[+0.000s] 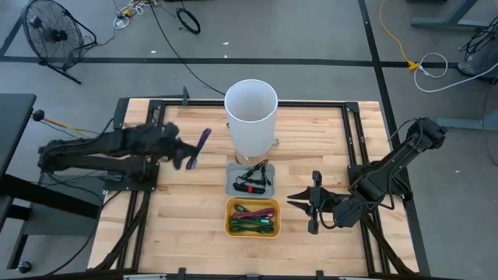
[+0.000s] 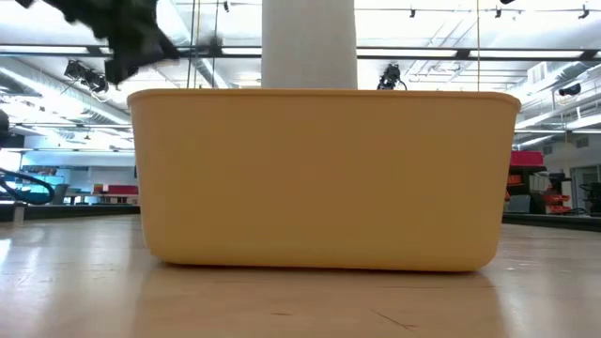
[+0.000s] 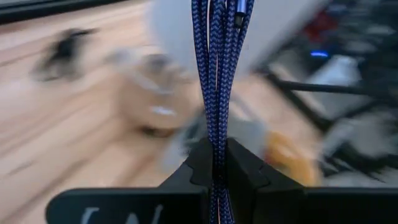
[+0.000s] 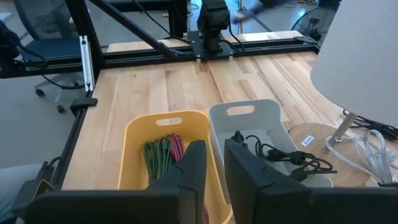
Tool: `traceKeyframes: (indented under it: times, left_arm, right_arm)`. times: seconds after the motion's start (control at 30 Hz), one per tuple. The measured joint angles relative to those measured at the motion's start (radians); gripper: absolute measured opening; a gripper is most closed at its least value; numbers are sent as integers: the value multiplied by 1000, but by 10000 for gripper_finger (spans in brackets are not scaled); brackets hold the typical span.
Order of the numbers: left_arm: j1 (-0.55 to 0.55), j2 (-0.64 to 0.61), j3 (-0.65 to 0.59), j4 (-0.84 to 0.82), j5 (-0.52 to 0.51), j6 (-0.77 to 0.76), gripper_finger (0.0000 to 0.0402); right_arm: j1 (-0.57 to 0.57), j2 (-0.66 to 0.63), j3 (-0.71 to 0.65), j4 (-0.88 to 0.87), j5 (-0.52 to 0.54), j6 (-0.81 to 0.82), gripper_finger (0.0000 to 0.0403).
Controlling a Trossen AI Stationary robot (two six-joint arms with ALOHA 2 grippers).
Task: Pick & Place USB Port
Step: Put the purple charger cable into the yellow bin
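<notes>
high view shows a yellow plastic rectangular bin (image 1: 252, 217) with green and red coiled cables (image 1: 253, 219) inside, and just behind it a grey plastic bin (image 1: 250, 180) with black cables (image 1: 253, 182). behind the grey one stands a tall white cylinder container (image 1: 250, 117); what is in it, i cannot tell. the left gripper (image 1: 189, 155) is raised over the wooden slat table (image 1: 187, 218), left of the cylinder, pinching a blue braided usb cable (image 1: 200, 147). left wrist view shows the woven texture (image 3: 216, 93) between the pressed fingers (image 3: 245, 174). the right gripper (image 1: 313, 203) waits right of the yellow bin, fingers nearly together, holding nothing. low view shows mostly the smooth yellow wall (image 2: 319, 178).
</notes>
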Motion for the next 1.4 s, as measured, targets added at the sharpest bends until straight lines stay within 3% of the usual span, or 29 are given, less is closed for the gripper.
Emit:
traceKeyframes:
  times: [0.1,0.23,0.4,0.6,0.77,0.97,1.2,1.3,1.4]
  left_arm:
    - [-153,-52,0,95,-42,2,25]
    - [-380,-31,1,302,-144,91,25]
    - [-647,123,2,486,-339,208,24]
    - [-819,380,1,616,-540,180,24]
    - [-866,576,6,794,-588,100,24]
    - [-865,753,144,734,-589,74,24]
    - [-832,921,421,306,-586,86,24]
    - [-801,984,499,261,-563,105,24]
    - [-766,1039,554,262,-470,151,24]
  right_arm:
    - [0,0,0,0,0,4,58]
    - [0,0,0,0,0,5,58]
    - [0,0,0,0,0,12,58]
    - [0,0,0,0,0,13,58]
    - [0,0,0,0,0,19,58]
    - [0,0,0,0,0,19,58]
    - [0,0,0,0,0,22,58]
    - [0,0,0,-1,0,22,58]
    - [0,0,0,0,0,22,58]
